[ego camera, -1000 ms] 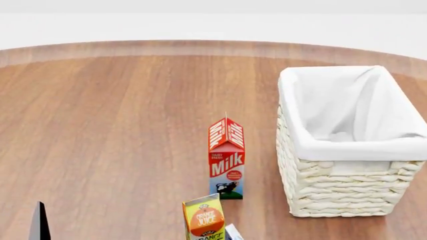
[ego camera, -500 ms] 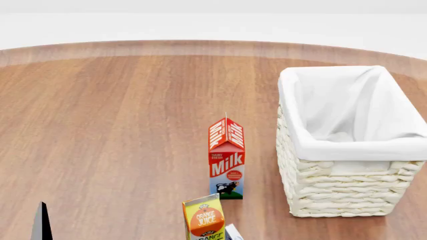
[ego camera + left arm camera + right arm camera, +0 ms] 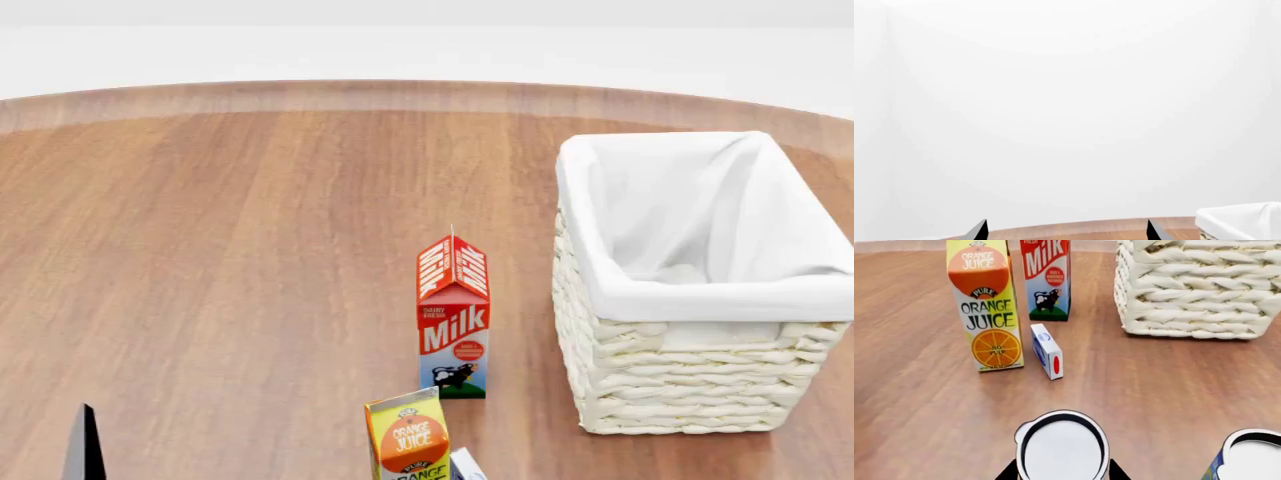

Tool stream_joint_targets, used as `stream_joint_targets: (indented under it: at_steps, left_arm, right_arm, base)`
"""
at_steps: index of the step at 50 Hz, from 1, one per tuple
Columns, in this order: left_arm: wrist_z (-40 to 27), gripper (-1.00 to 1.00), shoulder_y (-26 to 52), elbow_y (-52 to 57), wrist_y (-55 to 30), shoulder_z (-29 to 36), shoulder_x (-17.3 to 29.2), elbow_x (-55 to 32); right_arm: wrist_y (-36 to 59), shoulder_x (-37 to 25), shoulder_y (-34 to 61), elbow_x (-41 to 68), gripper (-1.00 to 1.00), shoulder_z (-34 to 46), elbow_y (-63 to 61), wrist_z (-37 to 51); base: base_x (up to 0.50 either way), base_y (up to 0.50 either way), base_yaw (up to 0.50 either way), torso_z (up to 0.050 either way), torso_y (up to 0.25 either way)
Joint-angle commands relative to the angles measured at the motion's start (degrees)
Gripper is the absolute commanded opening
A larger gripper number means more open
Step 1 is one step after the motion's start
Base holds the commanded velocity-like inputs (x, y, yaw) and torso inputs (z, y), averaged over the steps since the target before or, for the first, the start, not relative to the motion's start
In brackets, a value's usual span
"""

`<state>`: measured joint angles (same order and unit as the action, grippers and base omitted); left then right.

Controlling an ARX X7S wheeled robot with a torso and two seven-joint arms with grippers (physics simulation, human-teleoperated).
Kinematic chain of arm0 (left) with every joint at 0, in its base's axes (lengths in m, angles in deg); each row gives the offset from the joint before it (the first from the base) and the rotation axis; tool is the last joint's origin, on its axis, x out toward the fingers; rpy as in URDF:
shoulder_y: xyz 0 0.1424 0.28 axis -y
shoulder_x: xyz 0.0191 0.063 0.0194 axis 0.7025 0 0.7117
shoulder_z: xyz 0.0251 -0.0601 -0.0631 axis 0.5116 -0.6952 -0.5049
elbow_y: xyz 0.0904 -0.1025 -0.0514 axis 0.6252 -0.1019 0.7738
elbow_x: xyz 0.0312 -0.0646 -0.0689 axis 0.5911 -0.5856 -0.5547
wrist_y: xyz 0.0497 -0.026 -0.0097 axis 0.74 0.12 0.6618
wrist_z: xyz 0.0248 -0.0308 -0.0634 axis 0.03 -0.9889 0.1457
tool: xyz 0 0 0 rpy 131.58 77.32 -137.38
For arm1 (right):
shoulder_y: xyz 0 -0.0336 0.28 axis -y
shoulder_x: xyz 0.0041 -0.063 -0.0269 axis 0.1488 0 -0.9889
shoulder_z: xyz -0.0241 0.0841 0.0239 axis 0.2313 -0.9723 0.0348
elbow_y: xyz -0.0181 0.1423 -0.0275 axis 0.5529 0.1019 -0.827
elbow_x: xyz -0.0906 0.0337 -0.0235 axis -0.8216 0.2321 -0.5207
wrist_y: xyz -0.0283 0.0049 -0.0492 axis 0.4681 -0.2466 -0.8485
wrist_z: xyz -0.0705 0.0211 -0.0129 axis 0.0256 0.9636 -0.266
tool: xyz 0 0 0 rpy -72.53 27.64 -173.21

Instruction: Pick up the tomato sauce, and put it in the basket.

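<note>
Only right wrist view shows tomato sauce (image 3: 1062,447) between right jaws, grip unclear, left jaws spread

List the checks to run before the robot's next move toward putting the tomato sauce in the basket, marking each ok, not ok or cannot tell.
1. Right fingers sit either side of a can: ok.
2. That can is the tomato sauce: cannot tell, label hidden.
3. Fingers closed on it: cannot tell.
4. Second can apart from the fingers: ok.
5. Basket upright, mouth open: ok.
6. Left gripper open, holding nothing: ok.
</note>
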<state>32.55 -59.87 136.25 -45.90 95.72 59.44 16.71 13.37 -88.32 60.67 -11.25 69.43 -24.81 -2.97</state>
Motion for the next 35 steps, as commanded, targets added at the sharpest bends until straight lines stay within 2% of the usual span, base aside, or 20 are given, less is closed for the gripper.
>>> stream_joint_targets:
  at_steps: [1,15,26,35]
  left_arm:
    - [-0.4,1.0,0.2,-0.2,0.0,0.5,0.4,-0.2]
    - [-0.7,1.0,0.2,0.0,-0.1,0.8,0.9,-0.8]
    - [-1.1,1.0,0.4,-0.1,-0.1,0.8,1.2,-1.3]
    - [-1.4,1.0,0.5,-0.1,-0.3,0.6,1.4,-2.1]
  right_arm:
    - [-0.9,-0.2,0.3,0.3,-1.0,0.8,1.0,-0.1]
    - [-1.8,-0.6,-0.6,1.0,-1.0,1.2,-0.8,0.3]
    - [0.5,-3.7,-4.6,4.5,-1.0,-3.2,-21.2,4.0]
    - [6.5,-5.9,-1.3,7.4,-1.0,-6.2,-32.0,7.3]
  base:
    - [0.0,0.0,0.0,0.0,0.0]
    - [0.0,0.0,0.0,0.0,0.0]
    - [0.0,0.0,0.0,0.0,0.0]
    - [0.0,0.0,0.0,0.0,0.0]
